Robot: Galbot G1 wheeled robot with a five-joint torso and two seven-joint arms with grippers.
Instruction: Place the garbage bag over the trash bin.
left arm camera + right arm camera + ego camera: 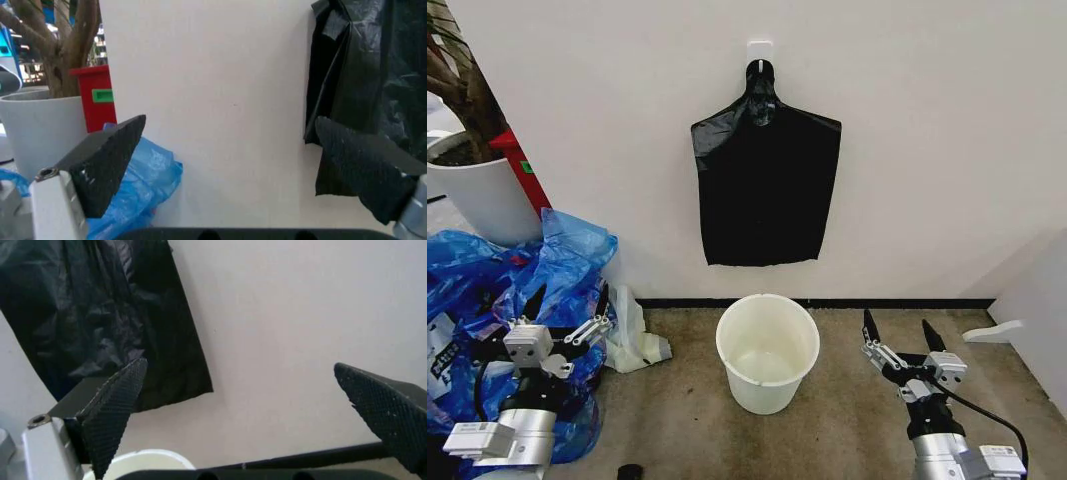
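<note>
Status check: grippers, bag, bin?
Left gripper open, low beside the blue bags. Right gripper open, low, right of the bin. Black bag hangs on the wall hook above the bin; bin bare. Nothing in the way.

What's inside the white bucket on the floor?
Nothing can be seen inside the trash bin: its white bottom and inner wall show bare. The near inner wall, just behind the front rim, is hidden. The garbage bag hangs on the wall above it.
</note>
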